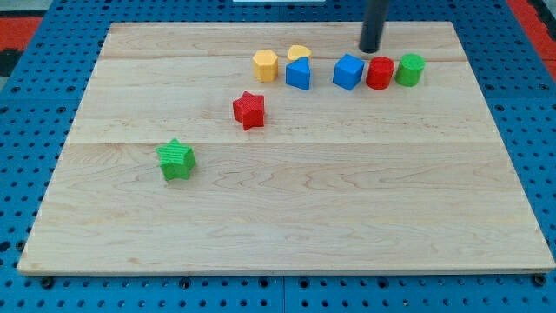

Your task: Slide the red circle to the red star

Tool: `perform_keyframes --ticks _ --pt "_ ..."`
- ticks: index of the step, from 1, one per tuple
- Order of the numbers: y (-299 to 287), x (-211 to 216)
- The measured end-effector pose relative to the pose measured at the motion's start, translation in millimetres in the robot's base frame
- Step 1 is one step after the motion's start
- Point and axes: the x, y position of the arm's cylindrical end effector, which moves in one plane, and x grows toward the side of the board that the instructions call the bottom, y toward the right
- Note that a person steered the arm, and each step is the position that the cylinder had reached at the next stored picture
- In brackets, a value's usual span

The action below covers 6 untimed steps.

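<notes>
Red circle (380, 73) sits near the desk's (287, 209) top edge, between a blue cube (347, 71) and a green cylinder (410, 69). My tip (371, 49), a bare rod without fingers, stands just above it. Red star (249, 110) lies well left.

My tip (370, 49) is resting on the wooden board (287, 217) just above the red circle (380, 73), which is sitting between a blue cube (347, 71) and a green cylinder (409, 69). The red star (248, 109) is lying well apart, toward the view's left.
</notes>
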Motion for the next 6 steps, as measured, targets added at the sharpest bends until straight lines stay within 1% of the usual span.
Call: perform_keyframes --ticks 1,2,3,4,5,6 --pt "6.9 5.4" --pt "44.7 13.4" --pt "3.4 44.8" --pt "-6.7 86.6" --pt "-43.1 90.7" --pt "-42.5 76.3"
